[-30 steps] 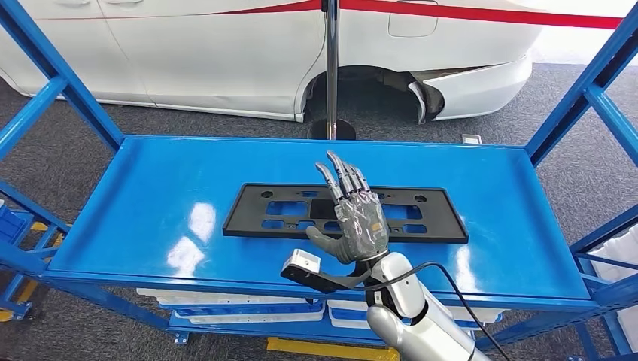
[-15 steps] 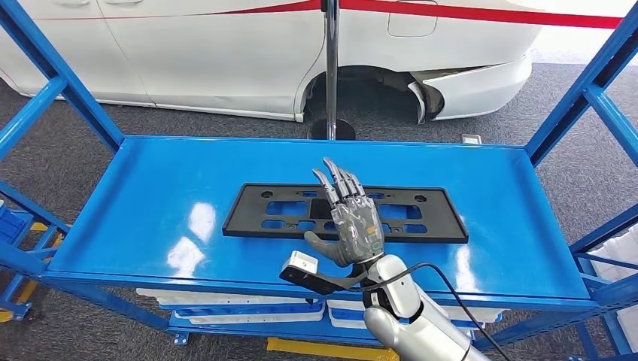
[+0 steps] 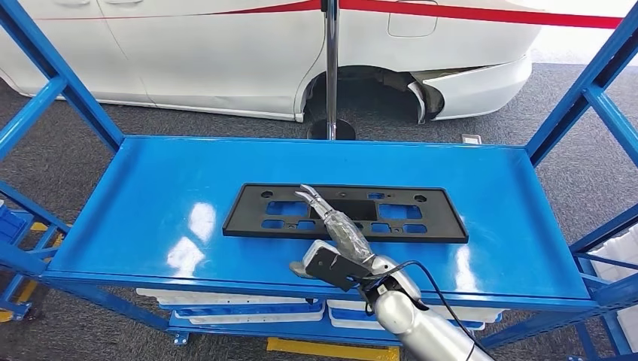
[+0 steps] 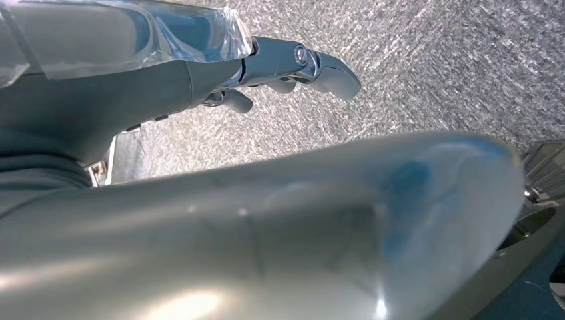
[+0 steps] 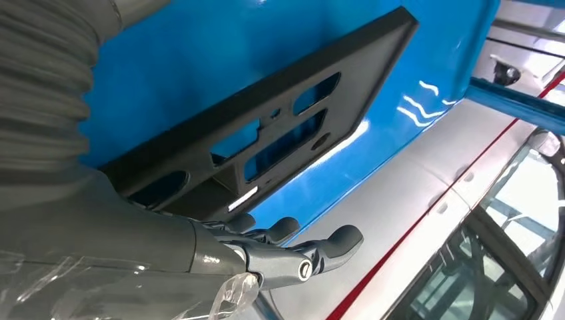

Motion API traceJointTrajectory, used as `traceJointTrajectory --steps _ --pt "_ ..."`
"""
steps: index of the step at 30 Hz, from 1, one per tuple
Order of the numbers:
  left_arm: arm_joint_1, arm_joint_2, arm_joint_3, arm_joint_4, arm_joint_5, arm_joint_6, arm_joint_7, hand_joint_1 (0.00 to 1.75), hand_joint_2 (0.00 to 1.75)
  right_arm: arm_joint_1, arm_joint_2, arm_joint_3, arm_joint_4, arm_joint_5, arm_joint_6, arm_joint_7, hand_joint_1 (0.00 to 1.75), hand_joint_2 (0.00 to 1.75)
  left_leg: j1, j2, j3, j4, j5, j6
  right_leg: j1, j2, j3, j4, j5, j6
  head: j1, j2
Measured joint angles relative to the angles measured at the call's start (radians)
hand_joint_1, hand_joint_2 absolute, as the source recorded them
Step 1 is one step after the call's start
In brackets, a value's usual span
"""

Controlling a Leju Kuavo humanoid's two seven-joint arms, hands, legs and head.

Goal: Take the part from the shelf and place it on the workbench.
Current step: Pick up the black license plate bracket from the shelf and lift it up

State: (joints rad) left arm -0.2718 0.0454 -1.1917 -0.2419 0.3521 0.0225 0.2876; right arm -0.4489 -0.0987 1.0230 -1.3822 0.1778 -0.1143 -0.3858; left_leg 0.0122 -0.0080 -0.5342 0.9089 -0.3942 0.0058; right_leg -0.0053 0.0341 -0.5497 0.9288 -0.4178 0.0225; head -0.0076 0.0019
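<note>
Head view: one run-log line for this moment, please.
right hand: open, above black part | part: flat on blue shelf | grasp: not yet

No legible text, label, brand, number or sign anywhere, none on the flat black plastic plate with cut-outs [image 3: 346, 213], none on the glossy blue metal shelf [image 3: 150, 203], none on the white car body [image 3: 226, 53]

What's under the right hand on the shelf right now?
The black plate lies flat on the blue shelf. The right hand reaches over its near middle, hiding that strip, so contact cannot be told.
</note>
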Motion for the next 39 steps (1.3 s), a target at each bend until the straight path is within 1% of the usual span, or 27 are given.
traceJointTrajectory --steps 3,9,11,16,18,28,39 --pt "0.000 0.001 0.000 0.000 0.000 0.000 0.000 0.00 0.00 0.000 -0.003 -0.009 0.006 0.006 0.011 -0.012 0.00 1.75 0.000 0.000 0.000 0.000 0.000 0.000 0.000 0.000 0.000 0.000 0.000 0.000 0.000 0.000" --pt "0.000 0.002 0.000 0.000 0.000 0.000 0.000 0.00 0.00 0.000 -0.004 -0.011 0.011 0.129 -0.030 0.027 0.00 1.75 0.000 0.000 0.000 0.000 0.000 0.000 0.000 0.000 0.000 0.000 0.000 0.000 0.000 0.000" --pt "0.000 0.002 0.000 0.000 0.000 0.000 0.000 0.00 0.00 -0.002 -0.004 -0.009 0.011 0.222 -0.068 0.065 0.00 1.75 0.000 0.000 0.000 0.000 0.000 0.000 0.000 0.000 0.000 0.000 0.000 0.000 0.000 0.000" --pt "0.001 0.002 0.000 0.000 -0.001 0.002 0.002 0.00 0.00 -0.014 -0.002 0.021 0.010 0.553 -0.155 0.207 0.00 1.75 0.000 0.000 0.000 0.000 0.000 0.000 0.000 0.000 0.000 0.000 0.000 0.000 0.000 0.000" --pt "0.001 0.002 0.000 0.000 -0.002 0.002 0.002 0.00 0.00 -0.020 -0.002 0.043 0.010 0.627 -0.170 0.237 0.00 1.75 0.000 0.000 0.000 0.000 0.000 0.000 0.000 0.000 0.000 0.000 0.000 0.000 0.000 0.000" --pt "0.000 0.002 0.001 0.000 -0.013 0.002 0.006 0.00 0.00 -0.052 -0.001 0.114 0.010 0.753 -0.205 0.296 0.00 1.75 0.000 0.000 0.000 0.000 0.000 0.000 0.000 0.000 0.000 0.000 0.000 0.000 0.000 0.000" --pt "0.000 0.003 0.004 0.000 -0.010 0.002 0.005 0.00 0.00 -0.065 -0.001 0.153 0.010 0.774 -0.211 0.318 0.00 1.75 0.000 0.000 0.000 0.000 0.000 0.000 0.000 0.000 0.000 0.000 0.000 0.000 0.000 0.000"
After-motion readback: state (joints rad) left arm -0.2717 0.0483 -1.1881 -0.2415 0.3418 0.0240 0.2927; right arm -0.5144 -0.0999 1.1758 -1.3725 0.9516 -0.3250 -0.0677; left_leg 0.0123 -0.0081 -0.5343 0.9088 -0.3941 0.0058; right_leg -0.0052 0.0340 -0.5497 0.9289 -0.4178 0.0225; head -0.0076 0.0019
